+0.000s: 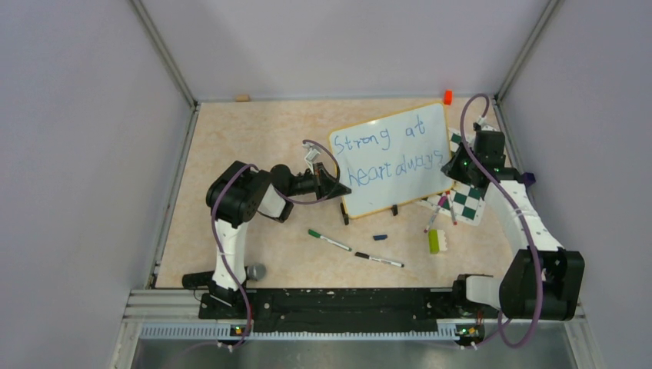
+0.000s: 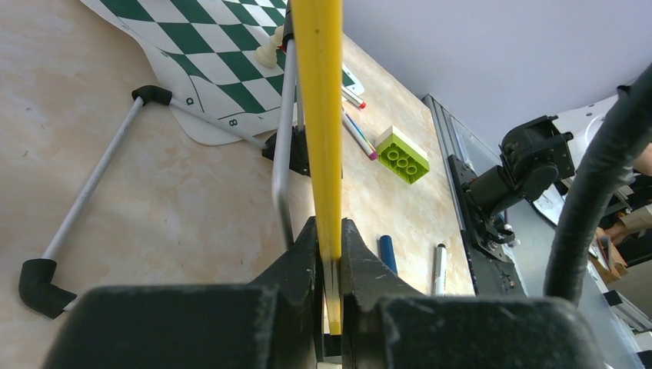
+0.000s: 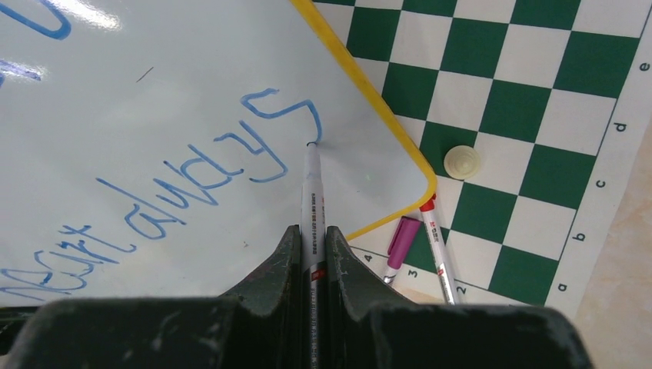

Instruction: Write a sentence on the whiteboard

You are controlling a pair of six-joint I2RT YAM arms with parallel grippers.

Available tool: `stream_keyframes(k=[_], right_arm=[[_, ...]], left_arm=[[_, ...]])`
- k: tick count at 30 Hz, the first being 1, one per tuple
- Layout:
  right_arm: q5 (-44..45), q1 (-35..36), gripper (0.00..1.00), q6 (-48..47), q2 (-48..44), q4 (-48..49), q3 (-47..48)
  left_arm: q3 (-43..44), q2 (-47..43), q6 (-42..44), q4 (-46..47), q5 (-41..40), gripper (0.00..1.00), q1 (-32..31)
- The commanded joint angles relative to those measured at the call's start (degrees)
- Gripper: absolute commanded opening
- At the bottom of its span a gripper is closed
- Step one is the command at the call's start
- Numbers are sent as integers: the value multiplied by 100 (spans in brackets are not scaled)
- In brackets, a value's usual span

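The left claw [image 2: 328, 234] clamps the yellow rim of the white rectangular whiteboard [image 1: 369, 196], which is propped on the tabletop [image 1: 246, 154] with its corner over a green-checkered chessboard [image 3: 530, 115]. The right claw [image 3: 311, 238] pinches a white marker pen [image 3: 311, 184], tip touching the last letter of the blue handwritten sentence [image 1: 394, 154].

a robot lab test cell: plain grey panels [image 1: 69, 154] on metal posts [image 1: 164, 54] box in a beige table [image 1: 254, 138], two cabled arms [image 1: 231, 223] are bolted to a black rail [image 1: 338, 304], and stray markers [image 1: 329, 240] and a lego brick [image 1: 434, 241] lie about.
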Motion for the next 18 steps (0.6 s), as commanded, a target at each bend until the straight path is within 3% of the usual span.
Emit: stream_keyframes(k=[1, 18], right_arm=[[-455, -38, 0, -27, -190, 232, 36], [-240, -38, 0, -4, -1474, -324, 337]], left_arm=[[51, 68, 280, 537, 768, 0, -127], [148, -36, 126, 537, 775, 0, -107]])
